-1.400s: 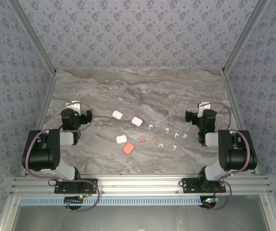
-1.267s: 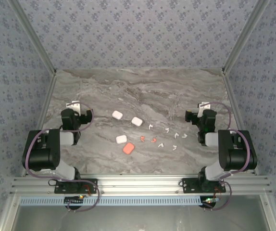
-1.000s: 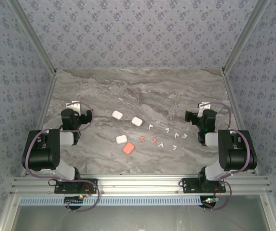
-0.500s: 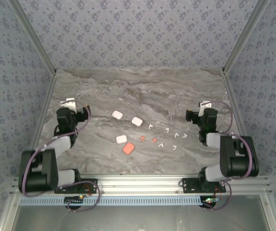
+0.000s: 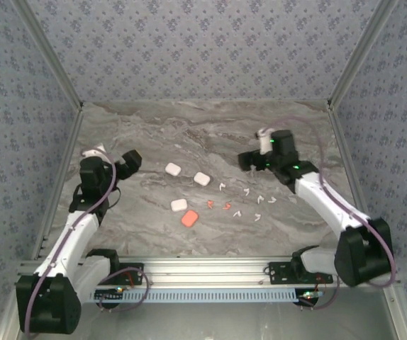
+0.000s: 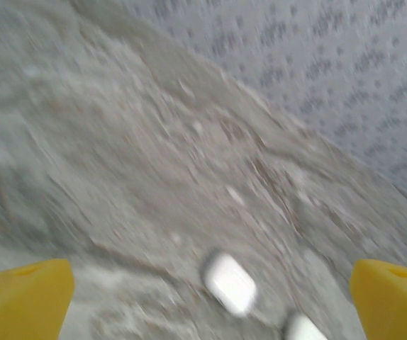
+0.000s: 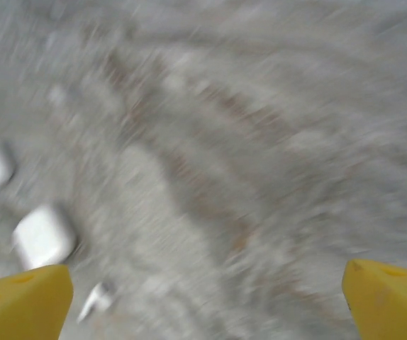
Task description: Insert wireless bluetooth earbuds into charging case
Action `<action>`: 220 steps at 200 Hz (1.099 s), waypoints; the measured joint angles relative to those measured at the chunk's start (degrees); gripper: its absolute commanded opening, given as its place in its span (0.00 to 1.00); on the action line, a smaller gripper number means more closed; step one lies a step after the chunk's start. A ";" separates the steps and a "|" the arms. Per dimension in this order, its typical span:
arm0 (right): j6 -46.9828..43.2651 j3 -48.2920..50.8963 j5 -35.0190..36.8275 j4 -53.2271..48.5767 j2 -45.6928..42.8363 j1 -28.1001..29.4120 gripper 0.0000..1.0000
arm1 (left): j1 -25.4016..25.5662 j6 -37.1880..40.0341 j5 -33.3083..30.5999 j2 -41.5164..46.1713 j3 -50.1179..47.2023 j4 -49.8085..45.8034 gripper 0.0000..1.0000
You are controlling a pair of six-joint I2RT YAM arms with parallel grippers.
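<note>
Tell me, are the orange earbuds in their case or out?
Out: both orange-red earbuds lie loose on the table, right of the orange-red case, apart from it.

Six white earbuds (image 5: 247,191), tiny bent stemmed bits, lay loose on the marbled bench (image 5: 154,134), scattered right of centre, each apart from the next. Two orange-red earbuds (image 5: 226,206) lay close together at the left of that scatter, just right of the orange-red case (image 5: 188,218) and the nearest white case (image 5: 179,205).
</note>
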State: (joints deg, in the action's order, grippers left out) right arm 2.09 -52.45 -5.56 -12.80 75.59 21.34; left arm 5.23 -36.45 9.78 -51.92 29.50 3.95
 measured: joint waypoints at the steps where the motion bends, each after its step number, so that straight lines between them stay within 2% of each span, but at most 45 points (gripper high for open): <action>1: -0.04 -0.17 -0.07 -0.28 0.24 0.26 1.00 | 0.28 -0.35 0.11 0.02 -0.20 -0.02 0.99; 37: -3.85 -10.56 -1.25 -10.21 15.61 10.36 1.00 | 5.66 -7.80 1.40 -0.20 -4.13 -0.39 0.99; 80: -9.14 -22.05 -1.05 -15.65 27.96 16.02 0.98 | 8.94 -10.36 0.92 -2.32 -4.17 -0.33 0.99; 116: -12.52 -28.22 0.20 -17.79 35.23 18.36 0.93 | 9.16 -10.60 -0.42 -2.56 -4.04 -0.59 0.99; 154: -14.97 -32.24 1.27 -19.96 41.09 18.93 0.82 | 9.20 -10.56 -1.60 -2.56 -3.72 -1.46 0.99; 220: -16.46 -34.58 1.90 -21.62 44.65 19.10 0.69 | 9.42 -10.29 -2.64 -3.41 -3.23 -2.71 0.99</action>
State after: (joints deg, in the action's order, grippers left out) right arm -14.37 -87.02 -3.66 -34.41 120.25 40.45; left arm 14.66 -46.74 7.14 -55.33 26.26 1.23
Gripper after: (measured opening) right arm 0.725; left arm 0.993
